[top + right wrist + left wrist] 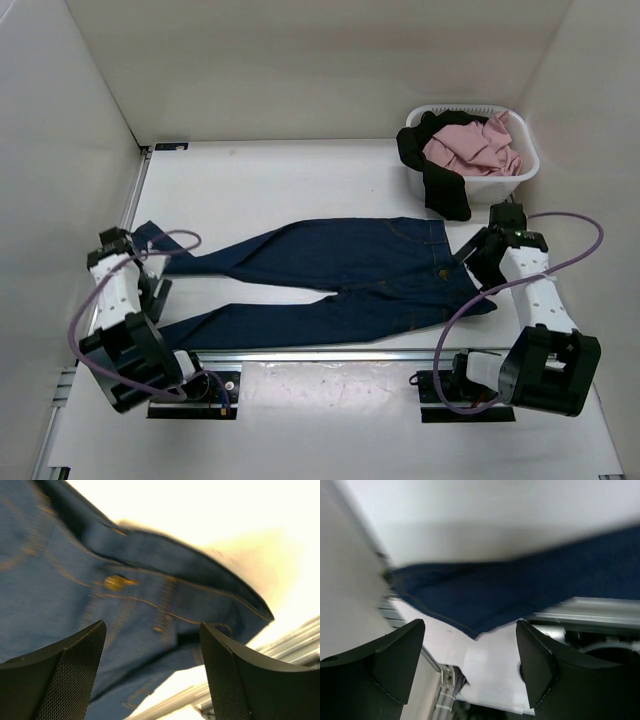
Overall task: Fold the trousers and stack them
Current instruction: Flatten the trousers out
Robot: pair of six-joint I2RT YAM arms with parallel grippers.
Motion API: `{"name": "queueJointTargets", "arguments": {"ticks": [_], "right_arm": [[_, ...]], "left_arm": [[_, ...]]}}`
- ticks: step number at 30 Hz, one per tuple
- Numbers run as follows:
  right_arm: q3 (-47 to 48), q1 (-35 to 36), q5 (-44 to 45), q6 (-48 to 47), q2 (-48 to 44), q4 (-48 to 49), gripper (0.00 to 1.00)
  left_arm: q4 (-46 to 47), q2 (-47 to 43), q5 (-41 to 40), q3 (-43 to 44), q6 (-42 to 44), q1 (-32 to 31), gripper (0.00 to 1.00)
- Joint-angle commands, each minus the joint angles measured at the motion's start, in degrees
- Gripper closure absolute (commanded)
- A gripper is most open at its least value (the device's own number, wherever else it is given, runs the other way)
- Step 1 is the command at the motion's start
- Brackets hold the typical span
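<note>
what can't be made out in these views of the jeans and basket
- Top view: what lies in the basket under the pink cloth and black garment.
- Top view: waist corner of the trousers, behind the right arm.
- Right wrist view: button markings, motion-blurred.
- Left wrist view: hem stitching, blurred.

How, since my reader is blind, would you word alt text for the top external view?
Dark navy trousers lie flat across a white table, legs pointing left, waistband right. The left claw hangs open near the hems and the right claw open over the waistband, neither holding anything. A white basket with a pink cloth and a black garment sits far right.
</note>
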Motion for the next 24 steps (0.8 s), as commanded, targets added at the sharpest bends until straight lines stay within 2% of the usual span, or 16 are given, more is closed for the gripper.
{"name": "queueJointTargets", "arguments": {"ticks": [1,2,4,6,14,18,19,21,22,23,24], "right_arm": [[-5.06,-1.53,-4.53,-0.30,0.36,-4.78,0.20],[-7.59,-1.54,-5.16,-0.30,0.36,-4.00,0.20],[-10.07,-2.06,-6.65,0.31,0.36,-2.68,0.19],[-13.05,-2.77,-8.33,0.85,0.36,-0.31,0.19],[-16.76,-4.44,-7.19,3.13,5.35,7.95,0.19],[-16.24,-4.44,-7.71,3.13,7.56,9.71,0.28],[-16.23,-4.44,-8.24,3.13,8.26,9.72,0.33],[-16.23,-4.44,-8.86,3.13,8.27,9.72,0.40],[-16.23,-4.44,-8.86,3.13,8.27,9.72,0.51],[-16.23,-4.44,-8.86,3.13,8.27,9.72,0.58],[-16.23,-4.44,-8.86,3.13,8.27,9.72,0.65]], "left_arm": [[-3.98,-4.62,0.25,-8.56,5.26,-0.65,0.15],[-3.03,-5.24,-1.61,-14.59,5.88,-0.65,0.15],[-1.01,-5.77,-5.82,-19.81,6.67,-0.65,0.15],[2.95,-7.26,-6.46,-24.40,6.68,-0.65,0.14],[17.72,-6.57,-12.61,-27.31,4.93,-0.65,0.11],[18.78,-6.04,-12.62,-25.47,4.22,-0.65,0.15],[18.78,-6.56,-12.62,-25.46,4.22,-0.65,0.16],[19.48,-5.95,-12.62,-27.47,5.27,-0.65,0.22],[20.00,-5.95,-12.62,-28.09,5.27,-0.65,0.30],[20.01,-5.08,-12.62,-28.10,5.27,-0.65,0.56],[20.01,-4.55,-12.62,-28.62,5.27,-0.65,0.71]]}}
